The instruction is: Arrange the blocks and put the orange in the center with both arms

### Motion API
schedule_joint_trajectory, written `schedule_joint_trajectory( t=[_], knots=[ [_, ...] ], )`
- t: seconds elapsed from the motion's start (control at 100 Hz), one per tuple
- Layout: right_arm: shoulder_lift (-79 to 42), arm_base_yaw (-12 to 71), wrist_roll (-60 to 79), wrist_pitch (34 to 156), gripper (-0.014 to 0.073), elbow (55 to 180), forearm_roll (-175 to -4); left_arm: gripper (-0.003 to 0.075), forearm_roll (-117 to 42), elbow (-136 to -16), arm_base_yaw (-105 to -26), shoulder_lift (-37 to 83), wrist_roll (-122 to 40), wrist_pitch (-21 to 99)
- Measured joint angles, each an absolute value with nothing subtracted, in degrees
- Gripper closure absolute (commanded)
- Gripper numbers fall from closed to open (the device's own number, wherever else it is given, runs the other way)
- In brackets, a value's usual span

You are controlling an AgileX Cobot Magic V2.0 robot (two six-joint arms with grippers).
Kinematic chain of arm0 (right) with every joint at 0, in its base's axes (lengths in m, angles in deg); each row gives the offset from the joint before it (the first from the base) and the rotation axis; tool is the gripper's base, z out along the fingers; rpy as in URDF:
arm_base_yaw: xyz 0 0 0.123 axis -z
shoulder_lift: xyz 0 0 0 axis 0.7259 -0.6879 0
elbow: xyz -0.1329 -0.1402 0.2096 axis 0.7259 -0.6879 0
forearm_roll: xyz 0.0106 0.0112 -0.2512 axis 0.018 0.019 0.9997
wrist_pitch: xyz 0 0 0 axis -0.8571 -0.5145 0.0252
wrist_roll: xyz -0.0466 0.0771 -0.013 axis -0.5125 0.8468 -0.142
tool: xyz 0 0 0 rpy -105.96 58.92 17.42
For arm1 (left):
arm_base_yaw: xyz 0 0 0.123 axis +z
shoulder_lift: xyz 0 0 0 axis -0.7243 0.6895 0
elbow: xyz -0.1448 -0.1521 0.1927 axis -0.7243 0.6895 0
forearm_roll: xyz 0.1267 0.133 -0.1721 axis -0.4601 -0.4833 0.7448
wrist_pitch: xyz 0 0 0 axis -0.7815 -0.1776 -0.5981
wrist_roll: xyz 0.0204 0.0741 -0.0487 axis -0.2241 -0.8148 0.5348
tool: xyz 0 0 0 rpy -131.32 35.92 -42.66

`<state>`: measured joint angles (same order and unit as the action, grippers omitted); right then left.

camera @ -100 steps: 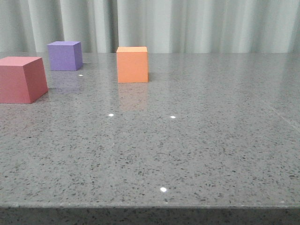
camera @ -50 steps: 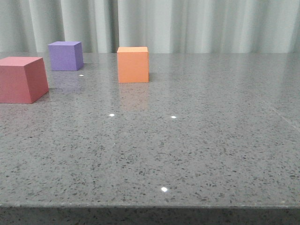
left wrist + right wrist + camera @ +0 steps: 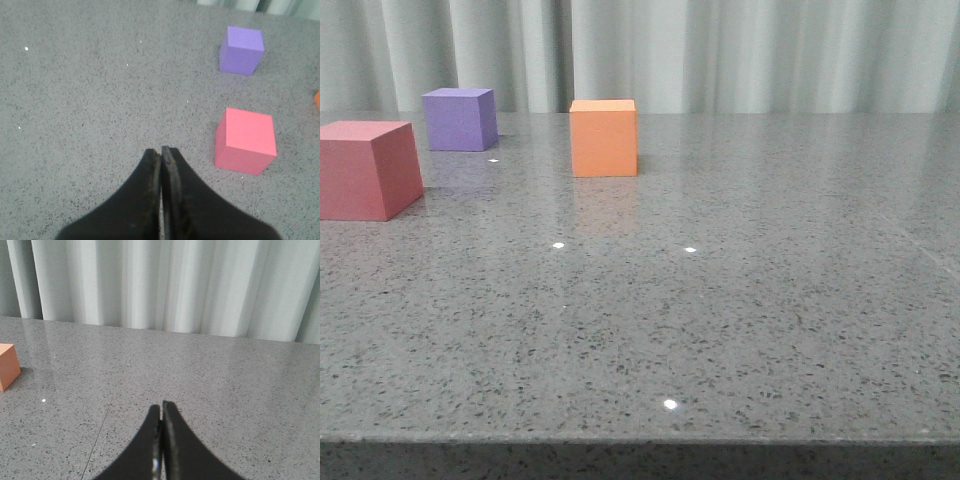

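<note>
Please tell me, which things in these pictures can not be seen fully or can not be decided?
- Matte orange cube: cut by the frame edge in both wrist views; whole only in the front view.
- Matte pink-red cube: its left side is cut by the front view's edge.
- Matte purple cube: absent from the right wrist view.
- Black left gripper and black right gripper: outside the front view, so their positions over the grey speckled table are unclear.

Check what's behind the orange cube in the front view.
Behind the orange cube only bare table and the pale curtain show. The strip directly behind it is hidden by the cube itself.
</note>
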<state>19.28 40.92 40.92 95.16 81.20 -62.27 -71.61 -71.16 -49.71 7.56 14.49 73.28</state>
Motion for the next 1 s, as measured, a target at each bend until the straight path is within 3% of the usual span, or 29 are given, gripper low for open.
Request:
schedule_joint_trajectory(
  t=[0.06, 0.13, 0.18, 0.3, 0.37, 0.56, 0.74, 1.0],
  knots=[
    [19.28, 40.92, 40.92, 95.16, 0.066, 81.2, -62.27, 0.0696, -71.61, -71.16, -49.71, 8.22, 14.49, 73.33],
    [19.28, 40.92, 40.92, 95.16, 0.066, 81.2, -62.27, 0.06, -71.61, -71.16, -49.71, 8.58, 14.49, 73.46],
    [19.28, 40.92, 40.92, 95.16, 0.066, 81.2, -62.27, 0.0496, -71.61, -71.16, -49.71, 8.72, 14.49, 73.46],
    [19.28, 40.92, 40.92, 95.16, 0.066, 81.2, -62.27, 0.0131, -71.61, -71.16, -49.71, 8.82, 14.49, 73.46],
    [19.28, 40.92, 40.92, 95.16, 0.066, 81.2, -62.27, 0.0, -71.45, -71.16, -49.71, 8.82, 14.49, 73.46],
    [19.28, 40.92, 40.92, 95.16, 0.066, 81.2, -62.27, 0.0103, -66.55, -71.38, -49.71, 9.39, 14.49, 72.31],
    [19.28, 40.92, 40.92, 95.16, 0.066, 81.2, -62.27, 0.0104, -63.36, -75.09, -51.75, 15.02, 13.57, 71.54],
    [19.28, 40.92, 40.92, 95.16, 0.066, 81.2, -62.27, 0.0104, -63.11, -87.09, -65.33, 32.22, 13.45, 69.5]
  ],
)
